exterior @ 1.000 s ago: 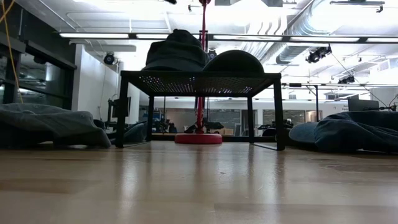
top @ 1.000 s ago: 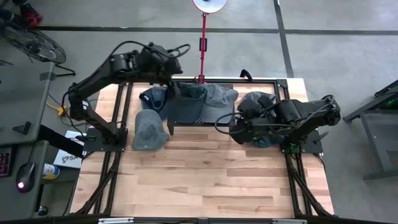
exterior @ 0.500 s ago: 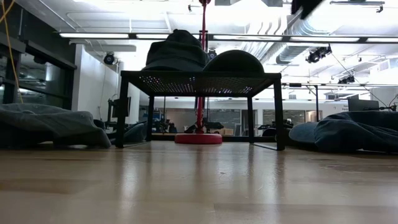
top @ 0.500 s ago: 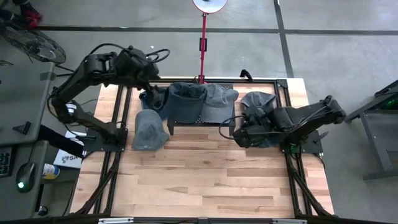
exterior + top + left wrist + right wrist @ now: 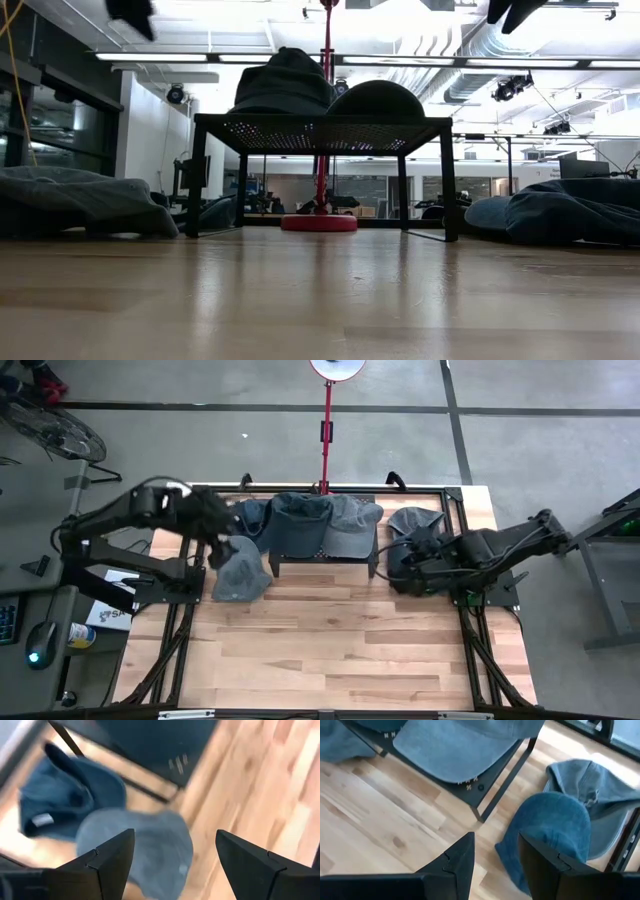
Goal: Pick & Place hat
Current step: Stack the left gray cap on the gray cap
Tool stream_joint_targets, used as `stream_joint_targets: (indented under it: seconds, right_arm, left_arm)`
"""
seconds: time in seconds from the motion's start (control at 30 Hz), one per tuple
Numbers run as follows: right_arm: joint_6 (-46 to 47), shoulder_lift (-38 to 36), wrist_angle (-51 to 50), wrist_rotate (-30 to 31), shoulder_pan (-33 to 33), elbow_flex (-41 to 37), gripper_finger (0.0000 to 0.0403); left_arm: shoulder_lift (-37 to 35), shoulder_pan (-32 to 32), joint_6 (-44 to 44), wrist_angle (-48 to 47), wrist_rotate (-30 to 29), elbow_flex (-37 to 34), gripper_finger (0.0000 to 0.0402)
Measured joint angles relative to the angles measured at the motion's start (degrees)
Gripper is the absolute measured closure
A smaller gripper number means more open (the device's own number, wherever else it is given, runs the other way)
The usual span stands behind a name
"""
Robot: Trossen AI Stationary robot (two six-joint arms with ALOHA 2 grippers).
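Note:
Two hats sit crown up on the black mesh rack [image 5: 372,556]: a dark one [image 5: 297,525] and a grey one [image 5: 352,518]. A grey hat [image 5: 240,570] lies on the table to the rack's left, with a blue hat [image 5: 250,515] beyond it. Right of the rack lie a dark blue hat [image 5: 550,830] and a grey-blue hat [image 5: 415,520]. My left gripper [image 5: 175,832] hangs open above the grey hat [image 5: 145,845] and touches nothing. My right gripper [image 5: 496,837] stands open above the table beside the dark blue hat, nothing between its fingers.
A red stand [image 5: 326,430] rises just inside the table's far edge, behind the rack. The near half of the wooden table [image 5: 330,650] is bare boards. In the low view both grippers [image 5: 130,15] [image 5: 510,12] show high above the table.
My left gripper has swung from over the rack's far left corner toward the table's left and near edges and come down, staying open, until it hangs over the grey hat. My right gripper has drawn back toward the table's right edge and sunk a little. No hat has moved.

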Motion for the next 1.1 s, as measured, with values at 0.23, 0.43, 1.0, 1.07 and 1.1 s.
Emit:
stream_joint_targets:
  seconds: [0.23, 0.43, 1.0, 1.07, 1.1]
  right_arm:
    - [-2.84, -0.83, 0.04, 2.79, -0.07, 0.0, 0.0261]
    - [-3.41, -0.82, 0.06, 3.0, -0.07, 0.0, 0.0261]
    - [-4.48, -0.79, 0.34, 2.92, -0.07, 0.0, 0.0261]
    - [-4.54, -0.79, 0.68, 2.92, -0.07, 0.0, 0.0261]
    - [-4.62, -0.79, 0.83, 2.89, -0.07, 0.0, 0.0261]
  left_arm:
    - [-2.96, -12.91, -2.16, 4.52, 4.56, -14.81, 0.0126]
    - [-2.39, -21.27, -10.84, 5.48, 3.96, -24.77, 0.0126]
    - [-2.12, -33.85, -13.86, 13.36, -2.38, -36.42, 0.0126]
    - [-1.75, -33.75, -13.67, 15.53, -1.86, -37.7, 0.0126]
    - [-1.46, -33.74, -13.4, 16.46, -1.8, -38.3, 0.0126]
